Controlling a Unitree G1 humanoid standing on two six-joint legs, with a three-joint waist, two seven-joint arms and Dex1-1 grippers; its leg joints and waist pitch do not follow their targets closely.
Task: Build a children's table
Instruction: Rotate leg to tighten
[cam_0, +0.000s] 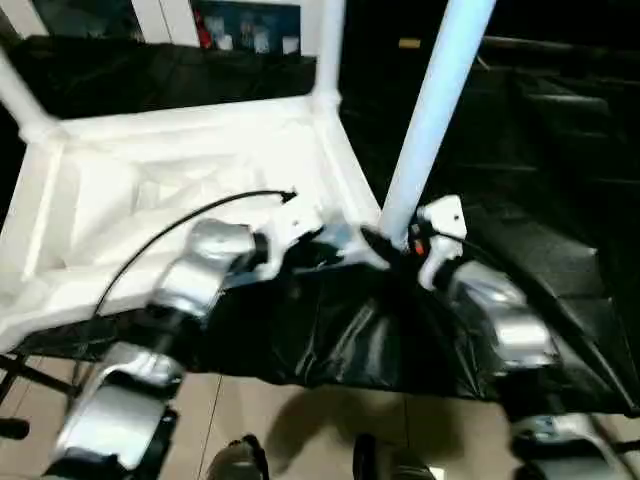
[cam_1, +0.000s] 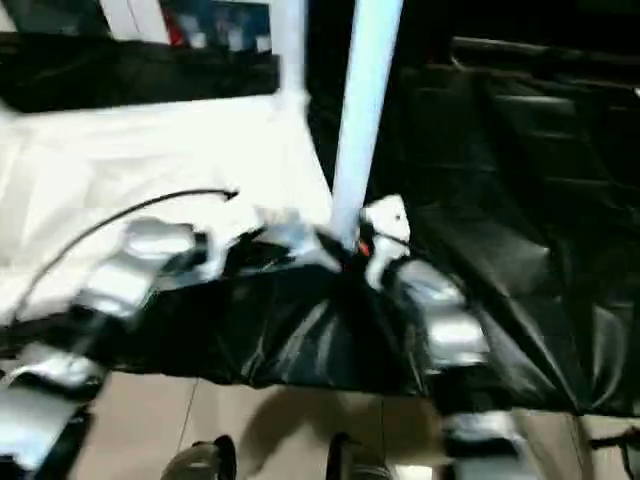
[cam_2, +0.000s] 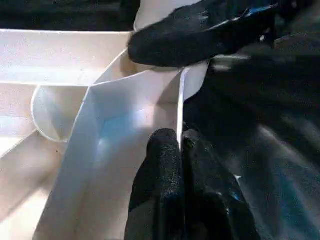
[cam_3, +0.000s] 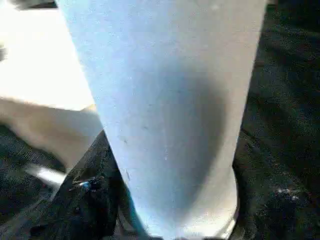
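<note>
White plastic table top (cam_0: 150, 200) upside down on black sheet (cam_0: 330, 340), ribbed underside up, reaching away from left gripper (cam_2: 181, 150) toward the far side

Left gripper clamped narrow on thin rim wall of table top, one black fingertip (cam_2: 162, 155) inside the rim, the other outside over the sheet; pinched right next to the near corner where near leg (cam_0: 440, 100) stands

Right gripper (cam_0: 395, 245) just beside left gripper, closed round the foot of near leg; pale tube rising upright with a slight lean from between its fingers, one black finger (cam_3: 90, 190) pressed against the tube's side, wrapped finger also seen across the corner in left wrist view

Two more upright legs well beyond both grippers: far leg (cam_0: 328, 40) at the far corner straight ahead of left gripper, another leg (cam_0: 15, 95) at the far corner well off to its left

Black cable (cam_0: 180, 220) arching over left forearm, above the ribs

Tiled floor (cam_0: 250, 420) below the sheet edge, behind both grippers
</note>
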